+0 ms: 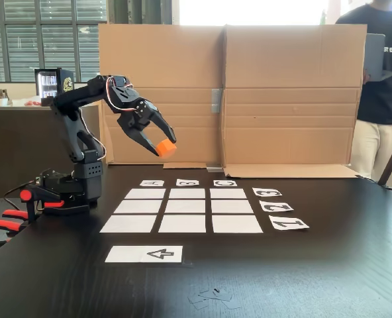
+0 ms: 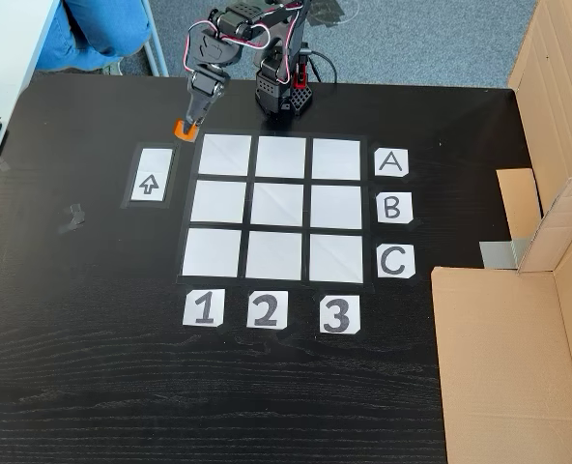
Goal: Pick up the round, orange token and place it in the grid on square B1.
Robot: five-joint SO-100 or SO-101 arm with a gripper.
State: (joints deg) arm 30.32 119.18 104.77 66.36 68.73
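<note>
The claw (image 1: 161,147) is pinching the token (image 1: 166,148) by its rim, at ten o'clock from the grid (image 2: 280,207); it is looking light, stiff, probably slippery.

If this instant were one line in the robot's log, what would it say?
phase: carrying | gripper: shut on token, lifted off the table | grid: all nine rectangles bare | square B1: not yet reached

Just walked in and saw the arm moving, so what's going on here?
A small black robot arm is carrying the orange token between its gripper fingers, lifted well above the black table. In the top-down fixed view the token sits just off the corner of the grid, near the row of card A and the column of card 1. Square B1 is bare, so the placing is not yet done.
</note>
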